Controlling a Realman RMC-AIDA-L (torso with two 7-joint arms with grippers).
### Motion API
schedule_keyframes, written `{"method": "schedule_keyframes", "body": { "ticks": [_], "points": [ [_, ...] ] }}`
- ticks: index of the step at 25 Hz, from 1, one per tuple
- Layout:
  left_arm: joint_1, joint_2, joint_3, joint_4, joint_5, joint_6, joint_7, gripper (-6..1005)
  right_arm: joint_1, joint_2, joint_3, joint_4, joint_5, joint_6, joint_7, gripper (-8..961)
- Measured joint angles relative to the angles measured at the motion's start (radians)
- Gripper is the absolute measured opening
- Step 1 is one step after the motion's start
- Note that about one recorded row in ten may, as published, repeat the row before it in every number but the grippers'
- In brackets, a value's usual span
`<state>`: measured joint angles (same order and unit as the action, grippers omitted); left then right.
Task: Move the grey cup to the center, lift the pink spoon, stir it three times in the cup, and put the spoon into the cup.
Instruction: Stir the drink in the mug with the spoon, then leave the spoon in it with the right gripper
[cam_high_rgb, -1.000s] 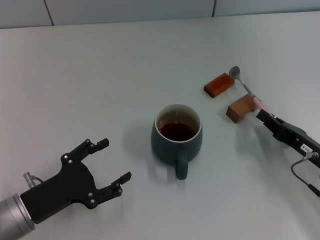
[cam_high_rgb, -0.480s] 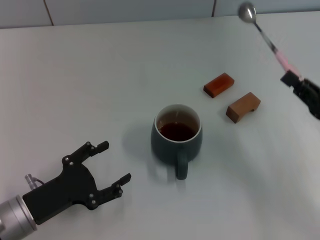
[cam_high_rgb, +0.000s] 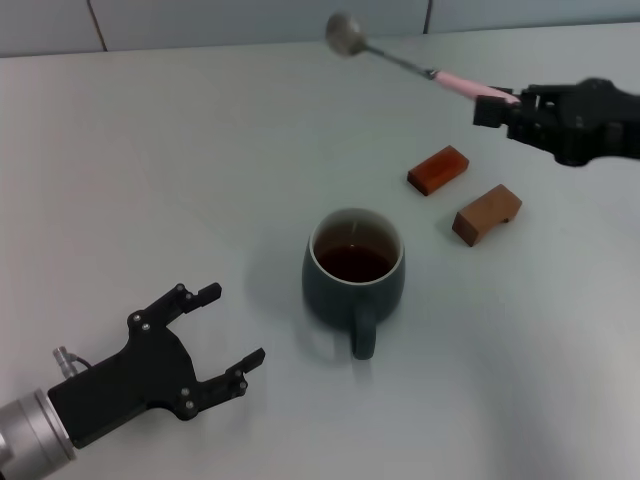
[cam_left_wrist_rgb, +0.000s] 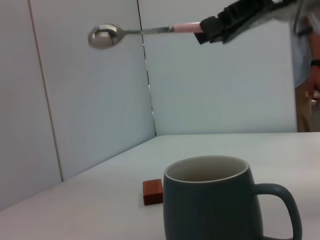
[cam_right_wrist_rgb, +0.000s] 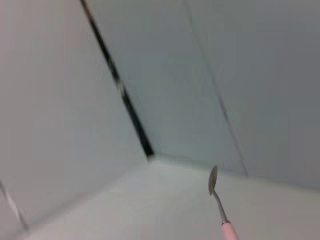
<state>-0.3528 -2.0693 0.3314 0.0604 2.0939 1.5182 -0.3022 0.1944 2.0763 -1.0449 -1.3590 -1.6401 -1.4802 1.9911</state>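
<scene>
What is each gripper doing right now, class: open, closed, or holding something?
Left gripper: open, holding nothing, low on the table near the grey cup.
Right gripper: closed on the pink spoon, held in the air.

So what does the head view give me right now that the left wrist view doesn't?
Only the head view shows the left gripper, open and resting on the table left of the mug, the liquid inside the mug, and the second, lighter brown block. Only the left wrist view shows how high the spoon hangs above the mug's rim, plus a person at the picture's edge. Both show the mug, the spoon held by its pink handle in the right gripper, and the reddish block.
</scene>
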Motion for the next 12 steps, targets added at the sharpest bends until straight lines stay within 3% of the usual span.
{"method": "schedule_keyframes", "body": {
  "ticks": [2, 3, 4, 5, 8, 9, 10, 12],
  "points": [
    [-0.002, 0.0, 0.0, 0.001, 0.0, 0.0, 0.0, 849, 0.069, -0.009, 0.008, -0.176, -0.191, -0.061, 0.204, 139],
    [-0.002, 0.0, 0.0, 0.001, 0.0, 0.0, 0.0, 849, 0.069, -0.009, 0.008, -0.176, -0.191, -0.061, 0.204, 141],
    [-0.004, 0.0, 0.0, 0.002, 0.0, 0.0, 0.0, 849, 0.145, -0.027, 0.025, -0.244, -0.304, -0.154, 0.332, 142],
    [-0.004, 0.0, 0.0, 0.002, 0.0, 0.0, 0.0, 850, 0.145, -0.027, 0.025, -0.244, -0.304, -0.154, 0.332, 143],
    [-0.005, 0.0, 0.0, 0.002, 0.0, 0.0, 0.0, 850, 0.262, -0.054, 0.041, -0.3, -0.419, -0.292, 0.48, 146],
    [-0.006, 0.0, 0.0, 0.002, 0.0, -0.002, 0.0, 850, 0.331, -0.064, 0.044, -0.339, -0.481, -0.36, 0.545, 147],
    [-0.006, 0.0, 0.0, 0.002, 0.0, -0.002, 0.0, 850, 0.331, -0.064, 0.044, -0.339, -0.481, -0.36, 0.545, 148],
    [-0.007, 0.0, 0.0, 0.003, 0.0, -0.005, 0.0, 849, 0.403, -0.074, 0.047, -0.368, -0.533, -0.427, 0.595, 150]
  ]
}}
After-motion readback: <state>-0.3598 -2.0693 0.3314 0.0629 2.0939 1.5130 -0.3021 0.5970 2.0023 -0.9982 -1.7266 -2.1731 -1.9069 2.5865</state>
